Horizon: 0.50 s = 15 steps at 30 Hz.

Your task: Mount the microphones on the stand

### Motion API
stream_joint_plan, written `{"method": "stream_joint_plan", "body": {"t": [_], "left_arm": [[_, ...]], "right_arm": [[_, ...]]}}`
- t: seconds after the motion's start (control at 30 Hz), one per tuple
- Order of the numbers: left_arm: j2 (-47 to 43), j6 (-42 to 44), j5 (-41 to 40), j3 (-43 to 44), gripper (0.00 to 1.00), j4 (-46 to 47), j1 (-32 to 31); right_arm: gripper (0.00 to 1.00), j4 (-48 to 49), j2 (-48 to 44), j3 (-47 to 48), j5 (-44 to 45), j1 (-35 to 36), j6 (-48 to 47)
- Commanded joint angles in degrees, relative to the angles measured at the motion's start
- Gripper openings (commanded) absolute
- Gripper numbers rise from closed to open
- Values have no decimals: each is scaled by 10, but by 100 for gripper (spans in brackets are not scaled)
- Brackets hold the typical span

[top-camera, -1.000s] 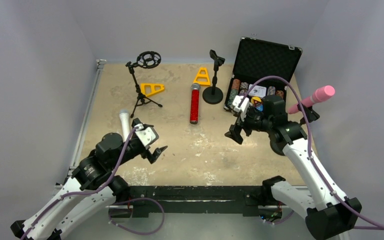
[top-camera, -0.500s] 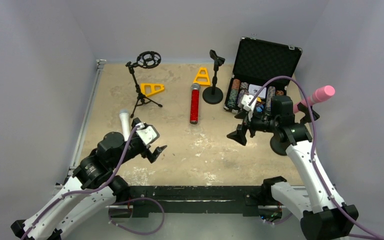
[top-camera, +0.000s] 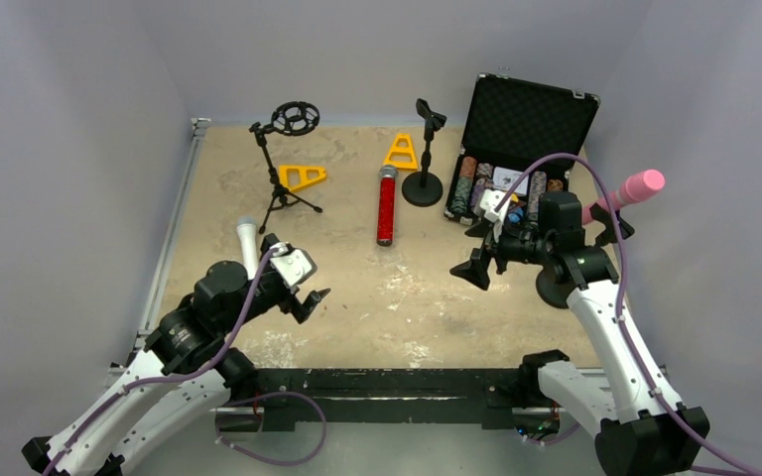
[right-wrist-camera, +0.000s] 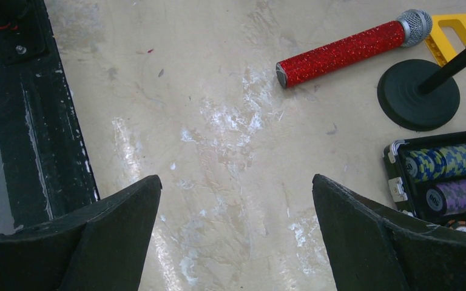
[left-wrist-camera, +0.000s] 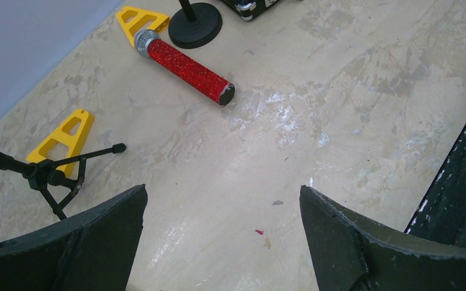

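The glittery red microphone [top-camera: 386,206] lies flat mid-table; it also shows in the left wrist view [left-wrist-camera: 185,63] and the right wrist view [right-wrist-camera: 346,48]. The white microphone [top-camera: 247,241] lies by my left arm, partly hidden by it. The pink microphone [top-camera: 627,193] sits tilted in a black clip on a stand at the right edge, behind my right arm. A tripod stand [top-camera: 280,169] with a ring mount and a round-base stand [top-camera: 424,149] are bare. My left gripper [top-camera: 303,270] [left-wrist-camera: 221,200] and right gripper [top-camera: 466,248] [right-wrist-camera: 236,188] are open and empty above the table.
An open black case [top-camera: 521,129] with poker chips stands at the back right, and its corner shows in the right wrist view [right-wrist-camera: 443,176]. Two yellow triangles [top-camera: 303,177] [top-camera: 401,151] lie near the stands. A black rail [top-camera: 387,382] runs along the near edge.
My right gripper has turned a little, almost in place, and then held still. The left arm has barely moved. The microphones have not moved.
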Motion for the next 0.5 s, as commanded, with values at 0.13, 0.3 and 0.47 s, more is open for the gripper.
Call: {"method": "stream_joint_plan", "body": {"t": [0.13, 0.3, 0.47], "left_arm": [[2, -9, -5, 12, 99, 10, 2], [2, -9, -4, 12, 99, 10, 3], [2, -10, -5, 12, 99, 11, 2]], "right_arm": [[98, 15, -3, -4, -14, -2, -6], [98, 14, -1, -4, -17, -2, -8], [98, 13, -1, -4, -18, -2, -10]]}}
